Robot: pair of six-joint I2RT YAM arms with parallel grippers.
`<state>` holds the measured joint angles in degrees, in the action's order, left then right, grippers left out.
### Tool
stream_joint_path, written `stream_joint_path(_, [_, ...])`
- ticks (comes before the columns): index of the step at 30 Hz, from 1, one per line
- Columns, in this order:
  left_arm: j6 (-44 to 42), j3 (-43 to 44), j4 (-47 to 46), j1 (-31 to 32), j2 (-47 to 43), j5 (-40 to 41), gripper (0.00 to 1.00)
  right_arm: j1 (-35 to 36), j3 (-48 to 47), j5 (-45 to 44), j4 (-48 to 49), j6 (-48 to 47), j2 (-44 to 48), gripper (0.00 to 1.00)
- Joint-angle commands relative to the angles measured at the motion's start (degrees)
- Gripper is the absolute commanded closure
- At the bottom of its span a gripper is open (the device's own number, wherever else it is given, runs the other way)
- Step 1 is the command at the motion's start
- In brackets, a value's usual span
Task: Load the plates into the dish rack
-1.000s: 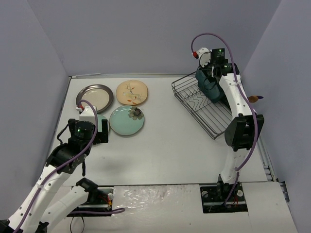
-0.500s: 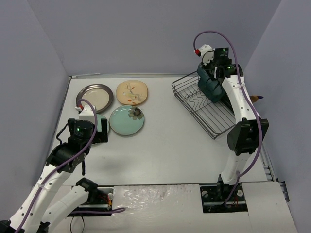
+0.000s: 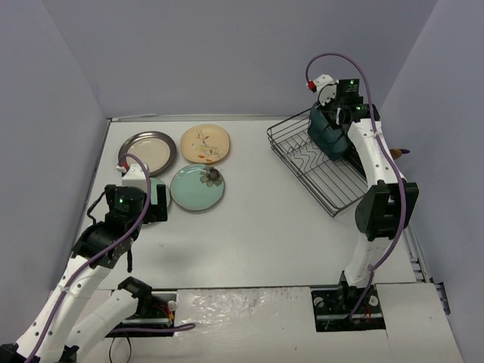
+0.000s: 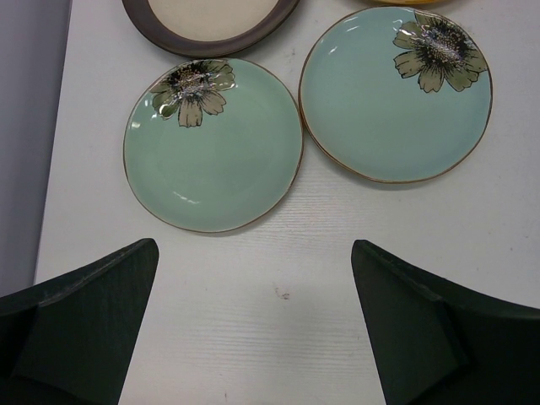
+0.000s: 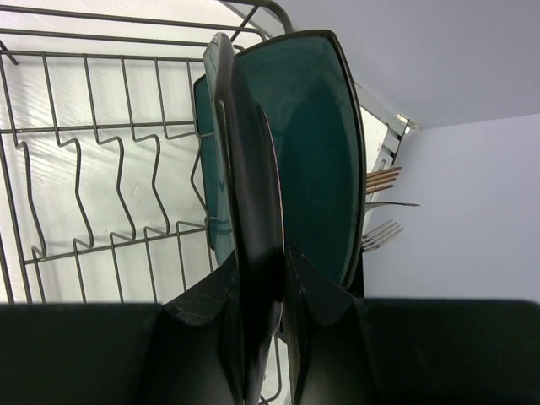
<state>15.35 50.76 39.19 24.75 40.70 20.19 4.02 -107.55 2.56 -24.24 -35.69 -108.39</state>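
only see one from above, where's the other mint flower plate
In the left wrist view the second mint plate lies flat on the table, left of the other mint plate and next to the grey-rimmed plate, ahead of the open left gripper.

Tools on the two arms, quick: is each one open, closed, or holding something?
Left tool: open, holding nothing.
Right tool: closed on a teal plate.
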Motion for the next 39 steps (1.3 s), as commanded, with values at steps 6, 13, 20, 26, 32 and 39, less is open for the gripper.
stream_joint_path(6, [-0.8, 1.4, -2.3, -1.7, 0.7, -1.3, 0.03, -0.8, -1.4, 1.3, 8.9, -1.4, -1.8, 1.00])
stream_joint_path(13, [-0.9, 1.3, -2.5, -2.7, 1.3, -2.8, 0.03, -0.8, -2.4, 2.4, 6.6, -1.3, -4.7, 1.00])
stream_joint_path(20, [-0.9, 1.3, -2.8, -4.7, 1.9, -4.8, 0.03, -0.8, -3.6, 0.4, 5.3, -1.7, -6.3, 1.00])
stream_joint_path(26, [-0.9, 1.2, -2.9, -5.1, 2.2, -5.1, 0.03, -0.6, -4.2, -0.9, 5.1, -1.3, -7.7, 0.88])
stream_joint_path(32, [-0.8, 1.2, -2.8, -5.5, 2.4, -5.2, 0.03, -0.6, -4.7, -1.9, 5.0, -0.8, -9.0, 0.78])
stream_joint_path(39, [-0.8, 1.2, -2.8, -5.9, 2.7, -5.4, 0.03, -0.6, -5.2, -2.4, 5.0, -0.3, -9.5, 0.68])
